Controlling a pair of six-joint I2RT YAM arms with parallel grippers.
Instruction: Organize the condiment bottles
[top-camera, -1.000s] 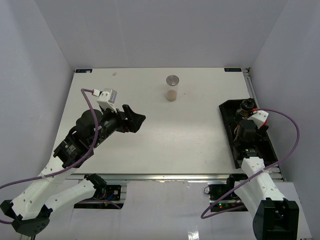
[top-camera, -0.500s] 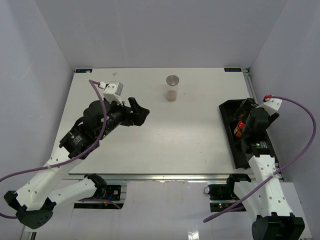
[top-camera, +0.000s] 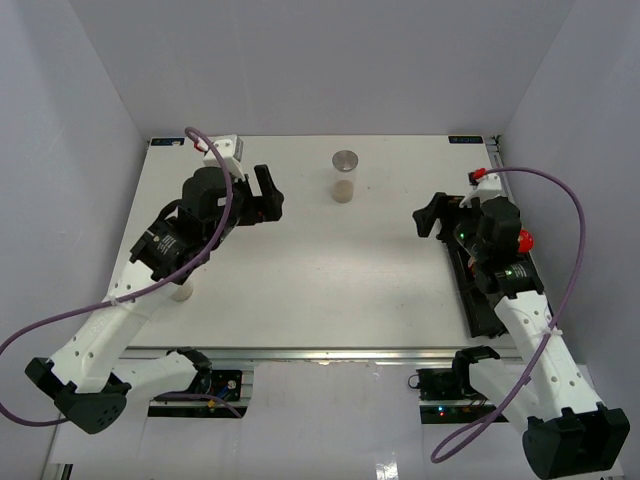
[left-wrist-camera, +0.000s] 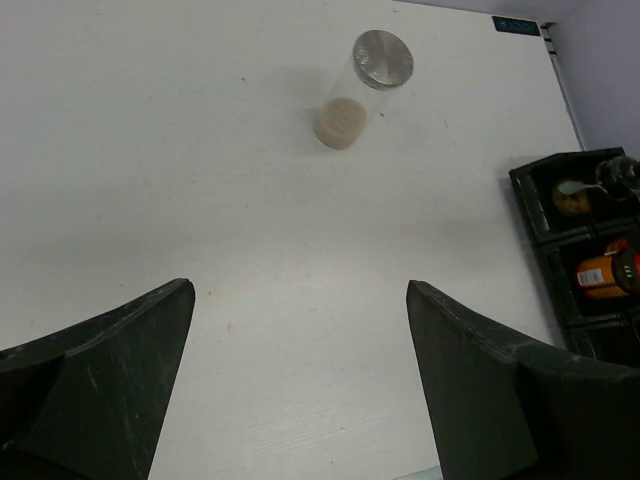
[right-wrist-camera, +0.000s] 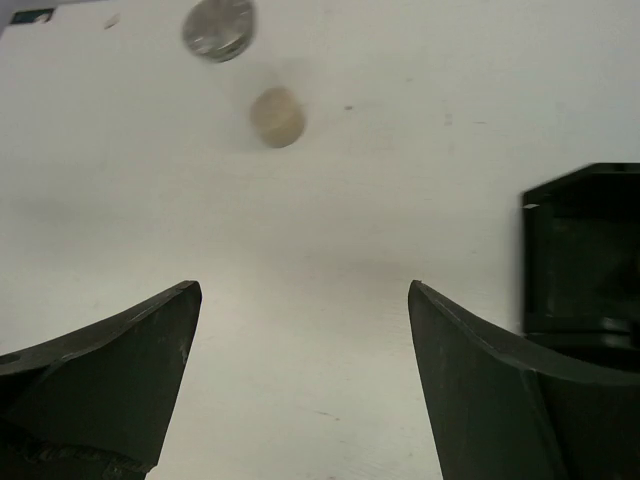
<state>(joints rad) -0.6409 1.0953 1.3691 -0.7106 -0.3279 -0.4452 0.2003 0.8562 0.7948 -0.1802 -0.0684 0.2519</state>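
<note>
Right gripper (top-camera: 432, 215), drawn out of the black tray (top-camera: 478, 305), and left gripper (top-camera: 265, 195), both spread and empty, are now turned toward the clear silver-lidded bottle (top-camera: 345, 176).

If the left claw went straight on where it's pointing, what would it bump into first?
Probably the clear silver-lidded bottle, standing ahead of the open left gripper; nothing lies between, though depth is uncertain.

A clear bottle (top-camera: 345, 177) with a silver-grey lid and pale contents stands upright, alone, at the far middle of the bench (top-camera: 330, 270). A red-capped bottle (left-wrist-camera: 603, 276) with amber contents sits in a compartment of the black tray (left-wrist-camera: 527, 190) at the right.
</note>
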